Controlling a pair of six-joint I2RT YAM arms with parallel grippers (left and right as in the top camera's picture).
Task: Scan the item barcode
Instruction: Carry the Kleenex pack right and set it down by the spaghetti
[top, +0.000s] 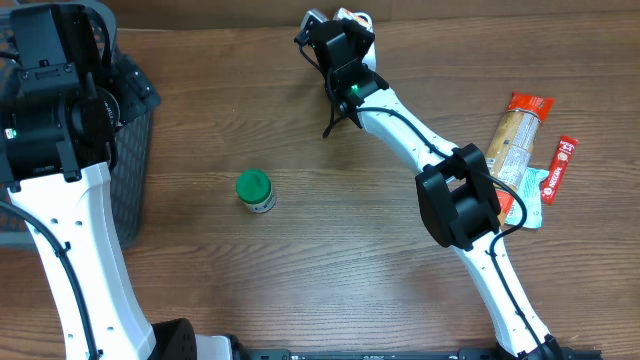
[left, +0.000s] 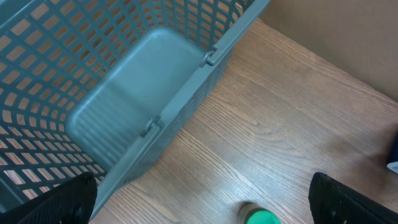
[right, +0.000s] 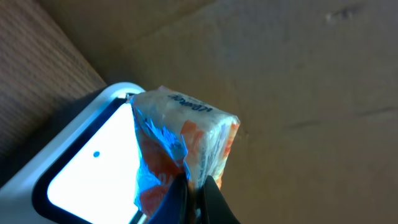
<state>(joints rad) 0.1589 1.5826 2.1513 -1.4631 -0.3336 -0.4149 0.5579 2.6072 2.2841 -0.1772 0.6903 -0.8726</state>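
So the packet (right: 183, 143) was where you wanted it: a crinkly blue, orange and white wrapper, up off the table and hanging right in front of the scanner (right: 81, 177). The lit window sat just behind and below it in the right wrist view. Your right gripper (right: 194, 190) had it pinched by the bottom edge, with the jaws squeezed nearly together on the thin seam. That grip looked solid enough to me.

I'd call the pick-up and the carry done, and you were in the presenting step. What I couldn't tell was whether the barcode was facing the window. No barcode showed on the side the camera saw, and nothing in the pictures said whether a read had gone through. If it hadn't, my guess is you'd have needed to turn the wrist a bit to bring another face round.

Further out, your left gripper (left: 205, 202) was spread wide with nothing in it. It hung over the near corner of the grey basket (left: 50, 56), which showed nothing inside in the left wrist view. To me that looked like it was waiting for a hand-off or a drop. A small jar (top: 255, 190) with a green lid stood alone in the middle of the table (top: 330, 270), and some snack bars (top: 520, 135) and a red sachet (top: 562, 165) lay off to the right, so plenty was left to go through.
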